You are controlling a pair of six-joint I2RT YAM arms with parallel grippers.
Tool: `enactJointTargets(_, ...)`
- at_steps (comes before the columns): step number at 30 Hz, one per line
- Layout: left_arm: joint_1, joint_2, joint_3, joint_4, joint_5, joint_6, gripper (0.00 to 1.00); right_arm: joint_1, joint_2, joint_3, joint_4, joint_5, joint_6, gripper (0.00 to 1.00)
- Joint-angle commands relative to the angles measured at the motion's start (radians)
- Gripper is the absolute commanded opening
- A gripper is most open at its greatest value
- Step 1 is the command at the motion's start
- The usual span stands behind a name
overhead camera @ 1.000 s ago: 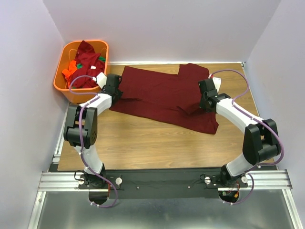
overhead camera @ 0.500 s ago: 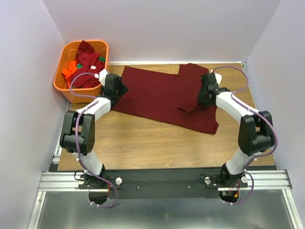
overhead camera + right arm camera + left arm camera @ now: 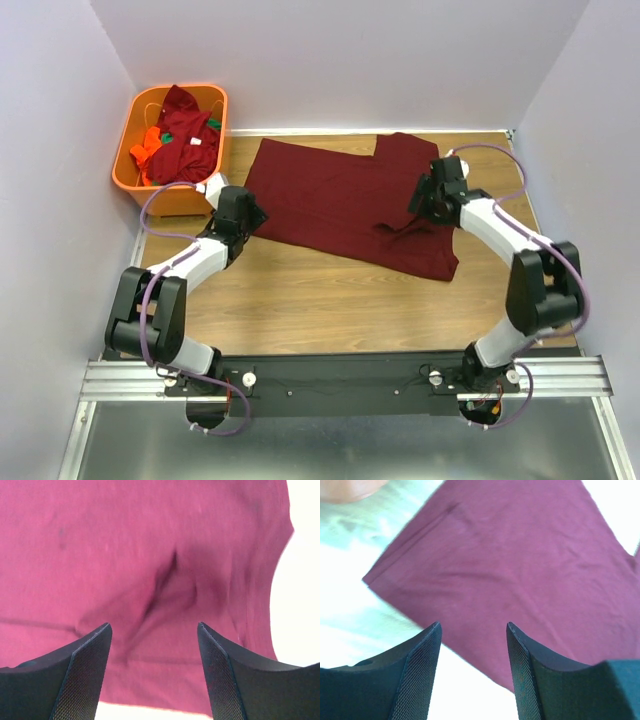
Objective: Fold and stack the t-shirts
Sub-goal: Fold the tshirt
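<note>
Maroon t-shirt spread flat, folding underway; my left gripper and right gripper gape empty. Next, I'd pinch an edge.

One t-shirt is spread flat on the desk, toward the far side, from centre to right. A basket is set at the far left corner, just left of and behind the spread t-shirt. More t-shirts are heaped in it. The left end effector is placed at the spread t-shirt's left edge, just before the basket. The right end effector is placed over its right part, beside a bunched fold.
</note>
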Motion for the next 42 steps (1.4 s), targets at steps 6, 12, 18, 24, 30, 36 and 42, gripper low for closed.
enactJointTargets(6,0.003,0.036,-0.006,-0.051,-0.142,-0.079,0.60,0.003,-0.306,-0.273,0.025,0.038,0.139,0.77)
enactJointTargets(12,0.041,0.085,0.019,-0.097,-0.188,-0.094,0.54,0.003,-0.421,-0.394,0.021,-0.098,0.240,0.75)
enactJointTargets(18,0.098,0.122,0.028,-0.097,-0.183,-0.094,0.54,0.003,-0.572,-0.523,0.005,-0.144,0.354,0.74)
enactJointTargets(24,0.128,0.169,0.077,-0.095,-0.176,-0.064,0.52,0.003,-0.618,-0.574,-0.070,-0.077,0.421,0.74)
enactJointTargets(30,0.132,0.220,0.111,-0.085,-0.160,-0.044,0.48,-0.005,-0.570,-0.618,-0.087,-0.035,0.481,0.74)
enactJointTargets(36,0.132,0.245,0.122,-0.068,-0.157,-0.028,0.34,-0.031,-0.551,-0.623,-0.088,0.054,0.500,0.74)
enactJointTargets(42,0.132,0.255,0.111,-0.045,-0.146,-0.013,0.06,-0.066,-0.485,-0.615,-0.085,0.107,0.496,0.70)
